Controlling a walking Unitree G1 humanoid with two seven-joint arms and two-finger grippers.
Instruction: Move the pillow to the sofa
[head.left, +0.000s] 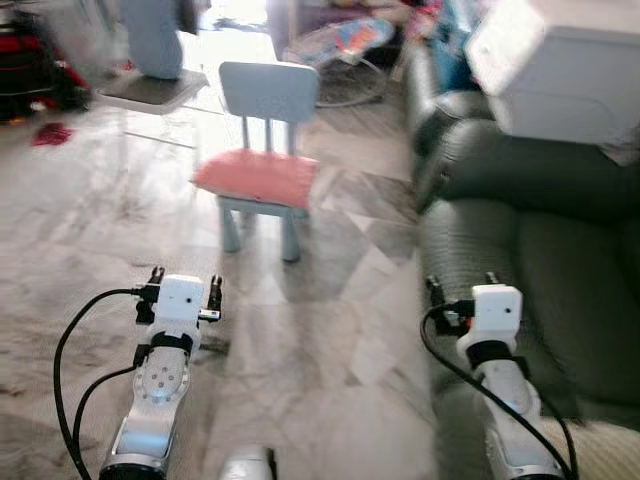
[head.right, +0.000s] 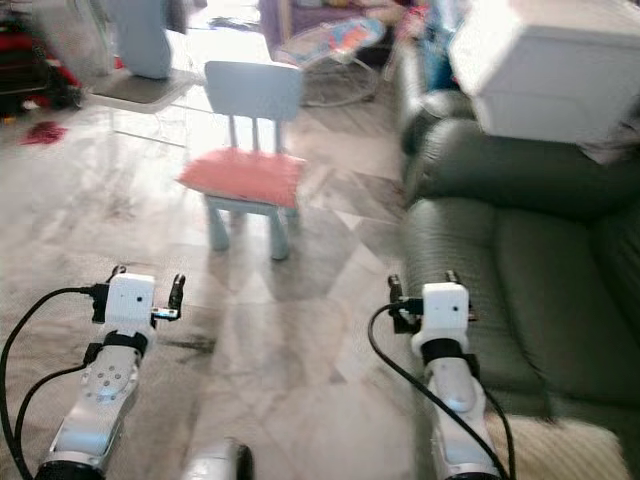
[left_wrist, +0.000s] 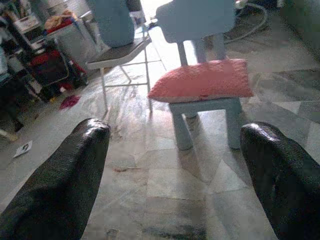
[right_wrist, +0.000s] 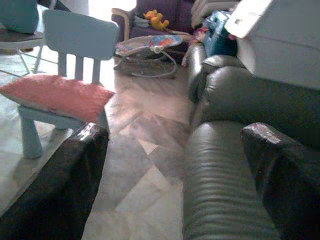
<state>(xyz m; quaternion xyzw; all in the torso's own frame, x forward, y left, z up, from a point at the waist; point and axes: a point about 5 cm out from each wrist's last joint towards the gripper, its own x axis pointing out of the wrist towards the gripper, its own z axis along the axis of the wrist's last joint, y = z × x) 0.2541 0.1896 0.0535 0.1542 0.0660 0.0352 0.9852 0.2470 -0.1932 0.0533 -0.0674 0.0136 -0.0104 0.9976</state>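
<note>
Red pillow (head.left: 258, 177) on blue chair (head.left: 262, 150); sofa (head.left: 530, 250) right; both grippers' fingers (left_wrist: 60, 175) spread, empty.

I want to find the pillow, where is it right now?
The red pillow lies on the seat of the small blue chair, ahead of the robot and a little to its left, on the tiled floor across from the dark sofa.

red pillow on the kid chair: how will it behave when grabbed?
The red pillow looks soft and plump, so probably light and floppy, sagging from a one-sided pinch. It overhangs the small blue chair seat, so it may slide off easily. The chair looks light; a push could shift it.
</note>
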